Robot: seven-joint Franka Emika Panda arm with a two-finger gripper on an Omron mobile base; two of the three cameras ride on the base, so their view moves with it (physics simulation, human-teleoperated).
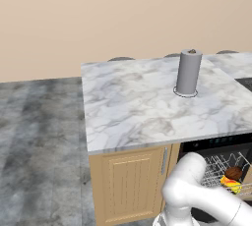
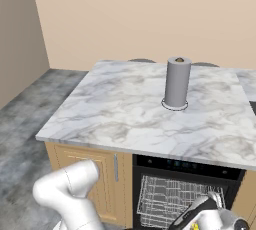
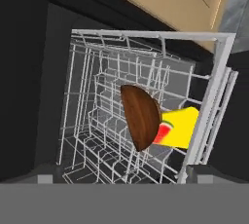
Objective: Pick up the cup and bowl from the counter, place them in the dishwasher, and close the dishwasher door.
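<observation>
Marble counter (image 1: 147, 107), grey cylinder (image 1: 189, 71) upright.

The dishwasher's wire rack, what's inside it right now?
In the white wire rack of the dishwasher lie the brown bowl and, right beside it, the yellow cup. The bowl covers part of the cup, so its full shape stays hidden.
</observation>
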